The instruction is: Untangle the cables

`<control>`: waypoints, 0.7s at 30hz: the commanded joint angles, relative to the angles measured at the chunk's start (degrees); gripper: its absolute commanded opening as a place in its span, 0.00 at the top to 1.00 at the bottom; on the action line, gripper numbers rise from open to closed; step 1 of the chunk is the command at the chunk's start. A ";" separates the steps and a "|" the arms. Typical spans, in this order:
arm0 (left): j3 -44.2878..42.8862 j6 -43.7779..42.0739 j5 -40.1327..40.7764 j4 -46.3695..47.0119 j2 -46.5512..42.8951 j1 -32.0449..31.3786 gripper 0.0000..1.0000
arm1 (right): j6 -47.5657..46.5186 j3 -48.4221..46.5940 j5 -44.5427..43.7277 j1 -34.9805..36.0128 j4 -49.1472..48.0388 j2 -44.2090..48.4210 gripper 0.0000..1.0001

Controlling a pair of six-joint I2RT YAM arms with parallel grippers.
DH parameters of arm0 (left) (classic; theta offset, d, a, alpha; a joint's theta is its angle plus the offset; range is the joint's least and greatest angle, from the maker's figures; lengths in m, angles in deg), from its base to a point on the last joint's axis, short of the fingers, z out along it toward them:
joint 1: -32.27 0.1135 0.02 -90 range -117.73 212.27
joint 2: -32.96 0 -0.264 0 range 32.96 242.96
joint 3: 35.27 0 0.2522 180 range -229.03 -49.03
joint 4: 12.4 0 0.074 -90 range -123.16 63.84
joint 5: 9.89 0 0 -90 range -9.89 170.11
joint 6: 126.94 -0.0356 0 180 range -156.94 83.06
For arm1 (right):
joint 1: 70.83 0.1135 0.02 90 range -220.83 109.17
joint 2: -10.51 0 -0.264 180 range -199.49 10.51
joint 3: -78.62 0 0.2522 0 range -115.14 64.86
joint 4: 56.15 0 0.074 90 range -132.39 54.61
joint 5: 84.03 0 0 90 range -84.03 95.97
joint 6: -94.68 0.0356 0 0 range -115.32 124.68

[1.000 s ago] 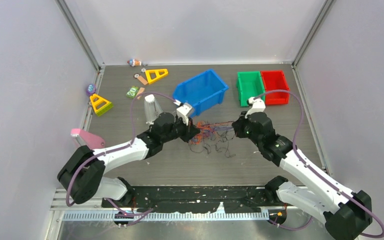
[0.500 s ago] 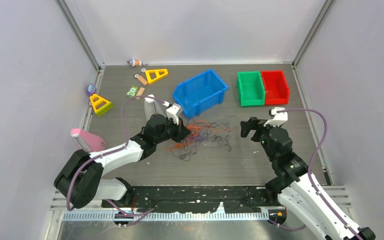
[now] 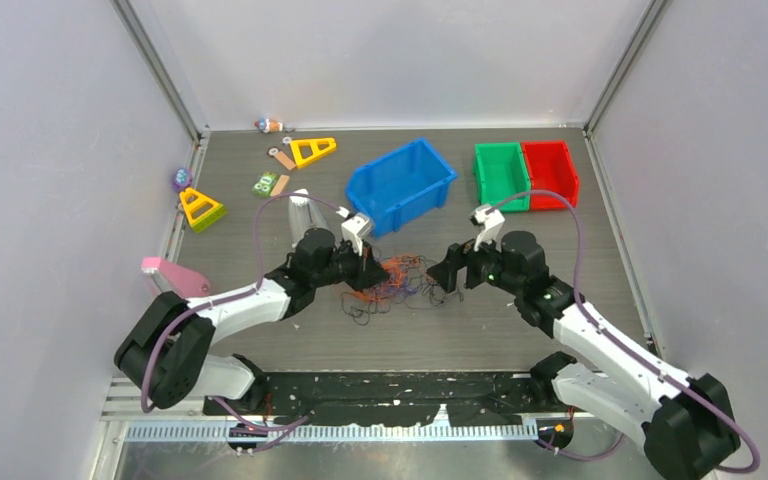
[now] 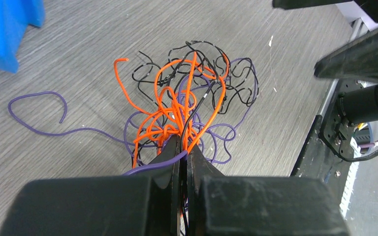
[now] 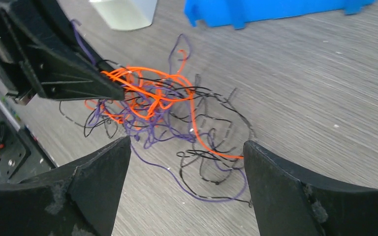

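Cables [image 3: 405, 280] seen tangled mid-table, near side of blue bin [image 3: 400, 185]. Orange, black, purple strands pinched at left by left gripper [image 4: 182, 147]. Right gripper [image 5: 187, 147] held spread wide, just right of clump.

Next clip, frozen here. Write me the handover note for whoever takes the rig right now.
Left gripper: shut on the cables, pinching orange, black and purple strands at the clump's left side.
Right gripper: open, jaws wide, facing the clump from the other side, holding nothing.
Cables: one knotted clump on the table, in front of the blue bin; one purple end trails loose.
Done: no strand separated yet.
Left: grip with the right, pull apart, free each strand.
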 commanded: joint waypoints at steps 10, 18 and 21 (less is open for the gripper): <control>-0.87 0.74 -9.96 8.37 -0.06 -0.02 1.00 | -6.61 -6.17 -13.86 12.09 -16.09 -20.29 0.07; -0.32 -0.22 -8.10 7.59 -1.60 -0.50 1.00 | -7.85 -8.66 -14.50 14.73 -18.44 -20.09 0.79; 0.03 -0.58 -6.51 7.06 -2.59 -0.54 1.00 | -8.76 -8.88 -13.45 14.94 -16.80 -17.19 0.94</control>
